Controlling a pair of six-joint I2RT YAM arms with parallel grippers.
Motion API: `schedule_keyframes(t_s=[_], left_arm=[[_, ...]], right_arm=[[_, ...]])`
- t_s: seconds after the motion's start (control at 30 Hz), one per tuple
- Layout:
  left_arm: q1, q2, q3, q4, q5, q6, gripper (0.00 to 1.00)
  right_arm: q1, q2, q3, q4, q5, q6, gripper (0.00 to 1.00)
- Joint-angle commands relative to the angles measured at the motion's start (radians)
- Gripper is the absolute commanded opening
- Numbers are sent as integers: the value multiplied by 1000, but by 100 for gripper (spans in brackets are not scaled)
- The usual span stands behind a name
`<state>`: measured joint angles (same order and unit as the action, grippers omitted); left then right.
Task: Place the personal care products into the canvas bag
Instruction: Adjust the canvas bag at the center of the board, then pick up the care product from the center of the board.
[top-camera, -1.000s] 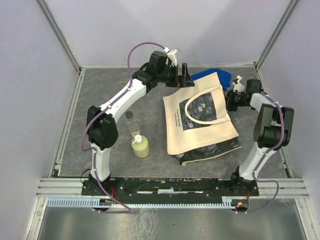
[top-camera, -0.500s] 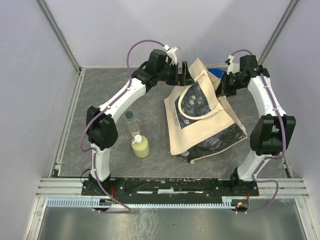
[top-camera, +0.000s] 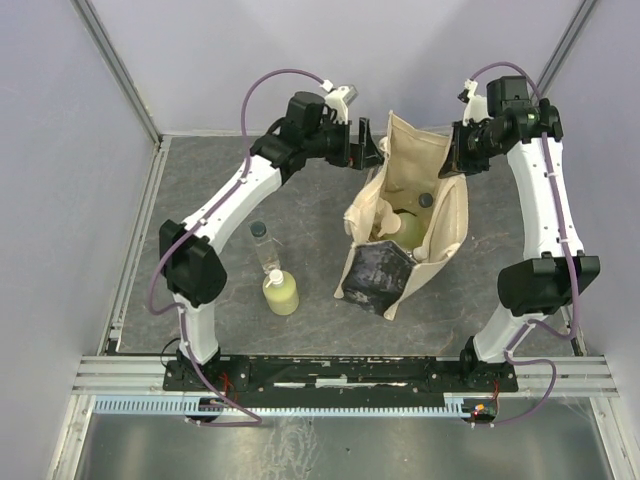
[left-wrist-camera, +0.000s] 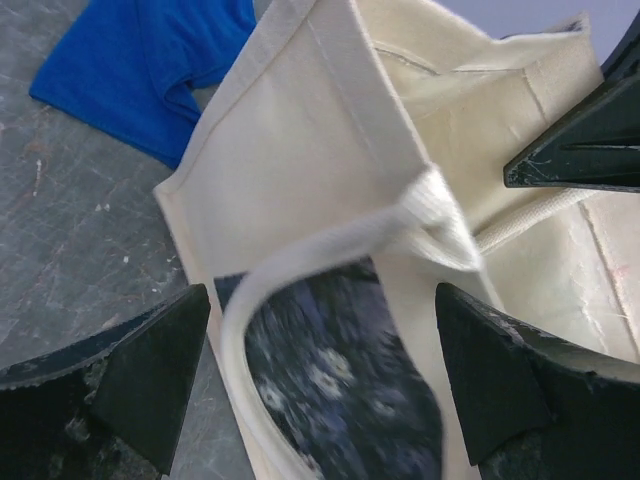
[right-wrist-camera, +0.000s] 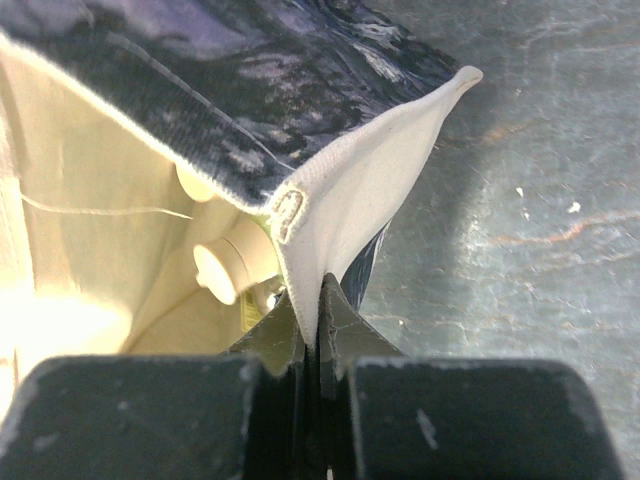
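The canvas bag (top-camera: 398, 262) hangs upright with its mouth open. My right gripper (top-camera: 463, 160) is shut on its right rim and holds it up; in the right wrist view the jaws (right-wrist-camera: 318, 300) pinch the beige cloth (right-wrist-camera: 380, 170). Inside lie a yellow-green bottle (top-camera: 406, 229), a black cap (top-camera: 426, 200) and a pale cap (right-wrist-camera: 224, 270). My left gripper (top-camera: 372, 150) stands open at the bag's left rim, its fingers either side of the strap handle (left-wrist-camera: 330, 250) without touching it. On the table left of the bag lie a clear black-capped bottle (top-camera: 264, 247) and a yellow-green bottle (top-camera: 283, 293).
A blue cloth (left-wrist-camera: 150, 70) lies on the grey table behind the bag. The enclosure's walls and metal rails (top-camera: 135, 240) stand close around the mat. My right gripper's dark fingers (left-wrist-camera: 590, 140) show beyond the bag in the left wrist view.
The right gripper has risen with the bag's rim, pulling the bag from flat on the table to upright and open. The left gripper has stayed open by the rim, shifting slightly.
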<state>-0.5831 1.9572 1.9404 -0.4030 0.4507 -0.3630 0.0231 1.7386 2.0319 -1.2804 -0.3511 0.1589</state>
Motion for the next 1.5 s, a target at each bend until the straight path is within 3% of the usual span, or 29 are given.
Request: schedule_keyframes(t_s=[0.0, 0.17, 0.33, 0.43, 0.73, 0.97, 1.2, 1.47], left_arm=[[45, -141, 6, -42, 12, 81, 100], [95, -228, -1, -133, -4, 147, 100], [102, -256, -11, -169, 98, 178, 100], [102, -271, -47, -189, 83, 194, 100], [109, -317, -17, -509, -393, 241, 100], [109, -402, -84, -696, -651, 101, 100], [109, -546, -255, -825, -691, -128, 100], [109, -630, -533, -678, -668, -281, 100]], right_arm=[[15, -97, 142, 77, 22, 13, 1], [58, -73, 132, 91, 58, 25, 1], [108, -59, 76, 163, 109, 60, 0], [118, -36, 85, 185, 140, 68, 1], [127, -10, 131, 184, 194, 63, 1], [126, 11, 94, 180, 245, 48, 0], [127, 72, 145, 125, 268, 28, 0], [127, 81, 134, 156, 228, 33, 1]])
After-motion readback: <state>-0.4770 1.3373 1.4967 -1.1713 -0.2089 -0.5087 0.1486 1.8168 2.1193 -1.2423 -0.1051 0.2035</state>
